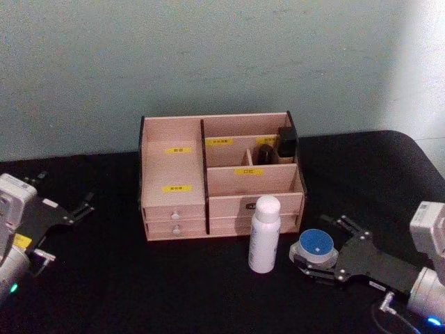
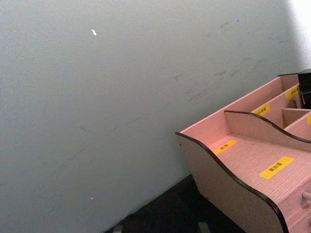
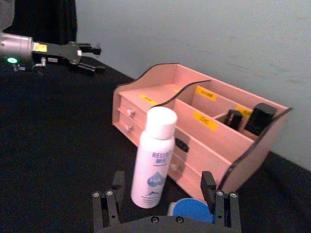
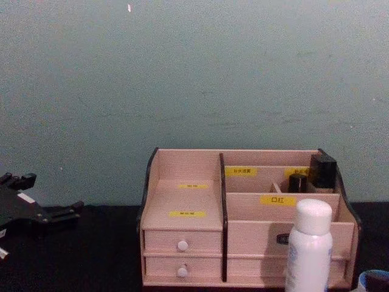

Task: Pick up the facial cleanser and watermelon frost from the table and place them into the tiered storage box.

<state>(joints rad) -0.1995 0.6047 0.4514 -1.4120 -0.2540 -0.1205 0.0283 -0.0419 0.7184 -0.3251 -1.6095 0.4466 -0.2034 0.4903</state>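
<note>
In the head view neither item has reached the tiered storage box (image 1: 174, 170) yet. The facial cleanser (image 1: 264, 236) stands upright just in front of it, and the watermelon frost (image 1: 316, 245) sits near the box's front right corner, between the spread fingers of the right gripper (image 1: 311, 241). In the left wrist view the box's stepped compartments (image 2: 252, 160) lie bare but for the black-capped bottles at the back. In the right wrist view the fingers (image 3: 221, 201) straddle the jar without clamping it, and the left gripper (image 3: 96, 59) idles well beyond the box's drawer end, fingers apart. In the chest view the cleanser stands untouched before the box, so I judge both placements are still to do.
</note>
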